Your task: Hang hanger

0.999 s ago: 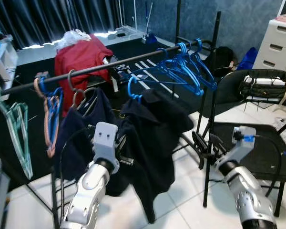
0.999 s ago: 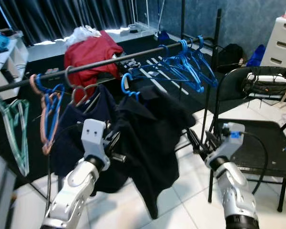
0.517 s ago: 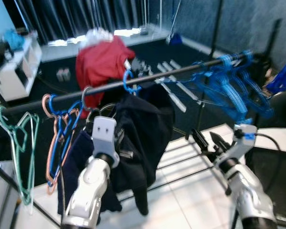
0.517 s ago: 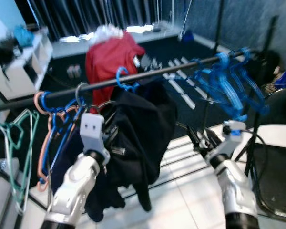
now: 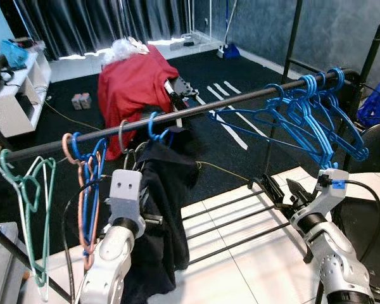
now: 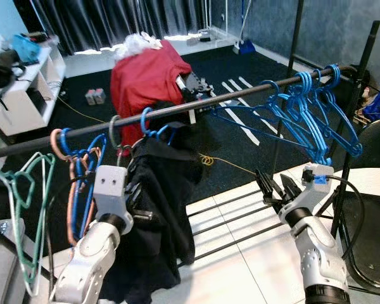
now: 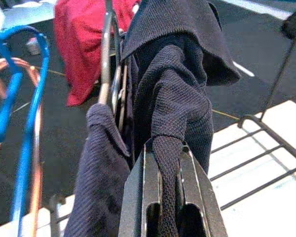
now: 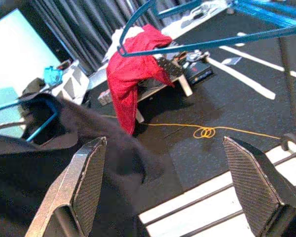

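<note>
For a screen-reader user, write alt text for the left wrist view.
The left end effector is shut on a fold of the dark navy garment, which hangs from a blue hanger. Blue and copper-coloured hangers hang beside it, with a red cloth on dark carpet behind.

Looks like a room in a home: clothes rail (image 5: 177, 117) with hangers (image 5: 304, 120), dark curtains (image 5: 101, 25), white shelf (image 5: 16, 101), red cloth (image 5: 133, 82).
</note>
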Controlling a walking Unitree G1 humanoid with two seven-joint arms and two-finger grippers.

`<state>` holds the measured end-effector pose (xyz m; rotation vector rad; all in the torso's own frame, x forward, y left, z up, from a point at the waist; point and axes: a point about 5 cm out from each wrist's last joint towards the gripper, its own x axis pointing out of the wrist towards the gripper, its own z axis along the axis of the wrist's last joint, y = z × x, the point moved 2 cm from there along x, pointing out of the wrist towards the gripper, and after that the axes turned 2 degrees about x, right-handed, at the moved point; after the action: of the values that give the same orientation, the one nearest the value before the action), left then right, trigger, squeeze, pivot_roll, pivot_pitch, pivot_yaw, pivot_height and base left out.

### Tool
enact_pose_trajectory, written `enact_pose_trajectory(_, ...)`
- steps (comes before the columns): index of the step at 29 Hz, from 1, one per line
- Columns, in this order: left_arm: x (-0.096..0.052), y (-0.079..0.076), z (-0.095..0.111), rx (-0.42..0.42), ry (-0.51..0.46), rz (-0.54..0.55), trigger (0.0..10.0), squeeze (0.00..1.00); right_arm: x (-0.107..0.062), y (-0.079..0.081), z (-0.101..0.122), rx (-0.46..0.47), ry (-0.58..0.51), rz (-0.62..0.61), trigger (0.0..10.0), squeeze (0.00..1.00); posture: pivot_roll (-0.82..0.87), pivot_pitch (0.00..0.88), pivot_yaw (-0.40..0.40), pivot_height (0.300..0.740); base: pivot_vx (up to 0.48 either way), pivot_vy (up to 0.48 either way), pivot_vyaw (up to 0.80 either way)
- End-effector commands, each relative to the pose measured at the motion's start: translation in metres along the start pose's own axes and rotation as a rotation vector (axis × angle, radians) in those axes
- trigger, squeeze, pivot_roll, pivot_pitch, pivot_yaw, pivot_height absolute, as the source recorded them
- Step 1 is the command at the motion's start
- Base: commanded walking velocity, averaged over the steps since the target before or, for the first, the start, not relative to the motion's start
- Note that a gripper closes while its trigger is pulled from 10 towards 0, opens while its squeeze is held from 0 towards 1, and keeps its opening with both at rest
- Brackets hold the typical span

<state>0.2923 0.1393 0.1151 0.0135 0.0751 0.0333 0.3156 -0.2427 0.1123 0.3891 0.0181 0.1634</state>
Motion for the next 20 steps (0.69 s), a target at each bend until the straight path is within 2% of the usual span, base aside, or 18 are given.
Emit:
enact_pose_trajectory(1, -0.003, 0.007, -0.008, -0.013, 0.054, 0.069, 10.0, 0.00, 0.000, 0.002, -0.004, 0.017, 0.014, 0.004, 10.0, 0.00, -0.10, 0.000, 0.085, 0.740, 0.000, 0.000, 0.00)
enact_pose_trajectory(2, -0.003, 0.007, -0.008, -0.013, 0.054, 0.069, 10.0, 0.00, 0.000, 0.002, -0.004, 0.017, 0.014, 0.004, 10.0, 0.00, -0.10, 0.000, 0.085, 0.740, 0.000, 0.000, 0.00)
enact_pose_trajectory(5, -0.003, -0.007, -0.019, -0.109, 0.131, 0.022, 10.0, 0.00, 0.000, 0.002, -0.004, 0.020, 0.015, 0.002, 10.0, 0.00, -0.10, 0.000, 0.087, 0.740, 0.000, 0.000, 0.00)
enact_pose_trajectory(6, -0.005, -0.027, -0.017, -0.155, 0.127, -0.105, 10.0, 1.00, 0.000, 0.002, -0.004, 0.021, 0.015, 0.000, 10.0, 0.00, -0.10, 0.000, 0.088, 0.740, 0.000, 0.000, 0.00)
enact_pose_trajectory(9, -0.012, -0.050, -0.011, -0.152, 0.116, -0.282, 10.0, 1.00, 0.000, 0.002, -0.004, 0.022, 0.015, -0.002, 10.0, 0.00, -0.10, 0.000, 0.088, 0.740, 0.000, 0.000, 0.00)
enact_pose_trajectory(12, -0.015, -0.054, -0.011, -0.135, 0.119, -0.340, 10.0, 1.00, 0.000, 0.002, -0.004, 0.023, 0.016, -0.002, 10.0, 0.00, -0.10, 0.000, 0.088, 0.740, 0.000, 0.000, 0.00)
enact_pose_trajectory(16, -0.016, -0.045, -0.008, -0.093, 0.102, -0.358, 10.0, 1.00, 0.000, 0.002, -0.003, 0.023, 0.016, -0.002, 10.0, 0.00, -0.10, 0.000, 0.086, 0.740, 0.000, 0.000, 0.00)
enact_pose_trajectory(17, -0.014, -0.032, -0.003, -0.062, 0.063, -0.329, 10.0, 1.00, 0.001, 0.002, -0.003, 0.024, 0.016, -0.003, 10.0, 0.00, -0.10, 0.000, 0.086, 0.740, 0.000, 0.000, 0.00)
enact_pose_trajectory(18, -0.014, -0.032, -0.003, -0.062, 0.063, -0.329, 10.0, 1.00, 0.001, 0.002, -0.003, 0.024, 0.016, -0.003, 10.0, 0.00, -0.10, 0.000, 0.086, 0.740, 0.000, 0.000, 0.00)
enact_pose_trajectory(19, -0.013, -0.016, 0.004, -0.045, 0.008, -0.276, 10.0, 1.00, 0.001, 0.002, -0.003, 0.025, 0.016, -0.003, 10.0, 0.00, -0.10, 0.000, 0.087, 0.740, 0.000, 0.000, 0.00)
enact_pose_trajectory(20, -0.013, -0.016, 0.004, -0.045, 0.008, -0.276, 10.0, 1.00, 0.001, 0.002, -0.003, 0.025, 0.016, -0.003, 10.0, 0.00, -0.10, 0.000, 0.087, 0.740, 0.000, 0.000, 0.00)
